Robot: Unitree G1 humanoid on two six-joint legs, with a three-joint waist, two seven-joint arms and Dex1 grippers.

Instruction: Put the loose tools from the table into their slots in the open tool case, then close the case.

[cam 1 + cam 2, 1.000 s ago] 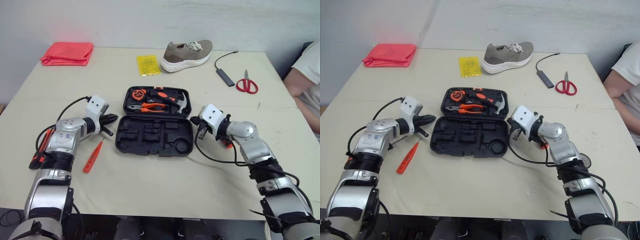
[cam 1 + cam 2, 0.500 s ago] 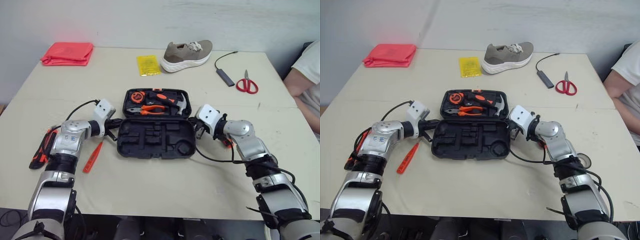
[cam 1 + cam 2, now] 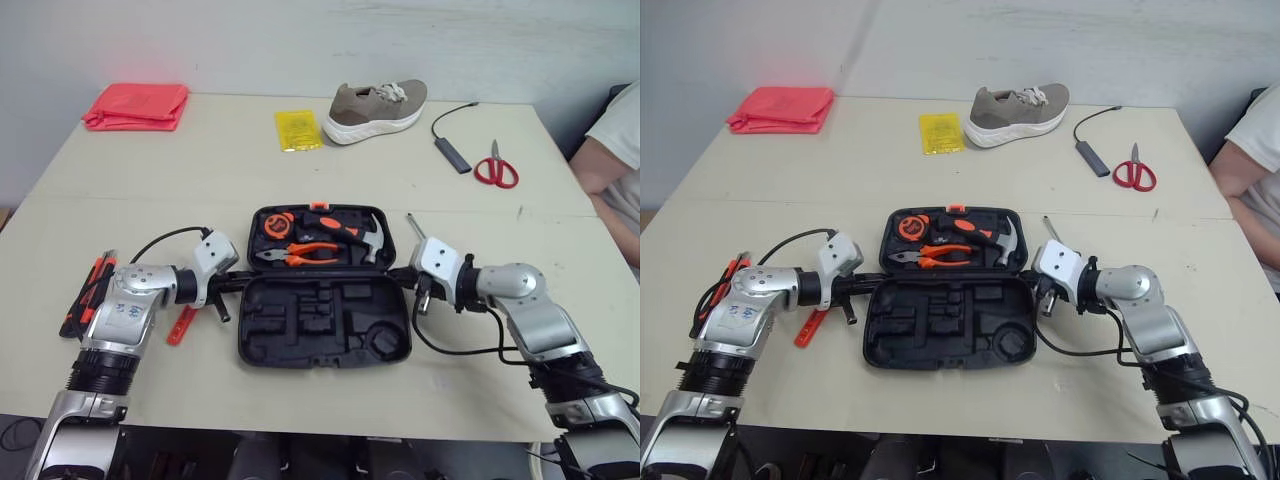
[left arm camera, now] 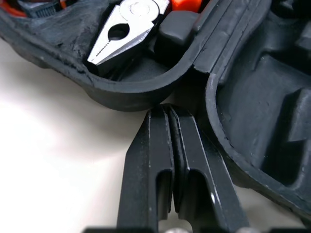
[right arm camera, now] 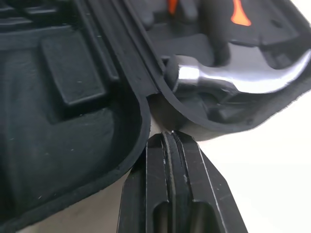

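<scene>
The black tool case (image 3: pixel 325 322) lies open mid-table. Its far half (image 3: pixel 318 236) holds orange pliers (image 4: pixel 124 29), a hammer (image 5: pixel 243 80) and other tools; the near half's slots are bare. My left gripper (image 3: pixel 236 283) is shut, its tip (image 4: pixel 167 114) against the hinge notch at the case's left end. At the right end, my right gripper (image 3: pixel 402 277) is shut with its tip (image 5: pixel 170 138) at the hinge. A red screwdriver (image 3: pixel 182 325) and an orange-black tool (image 3: pixel 85 300) lie loose by my left arm. A thin metal shaft (image 3: pixel 413 227) lies right of the case.
Along the far edge sit a red cloth (image 3: pixel 137 105), a yellow packet (image 3: pixel 298 129), a tan shoe (image 3: pixel 375 110), a cable with adapter (image 3: pixel 452 152) and red scissors (image 3: pixel 494 168). A person's arm (image 3: pixel 605 160) rests at the right edge.
Both shut grippers have closed in on the case's hinge ends, and the case has slid toward me. The thin metal shaft has come into sight beside the right gripper.
</scene>
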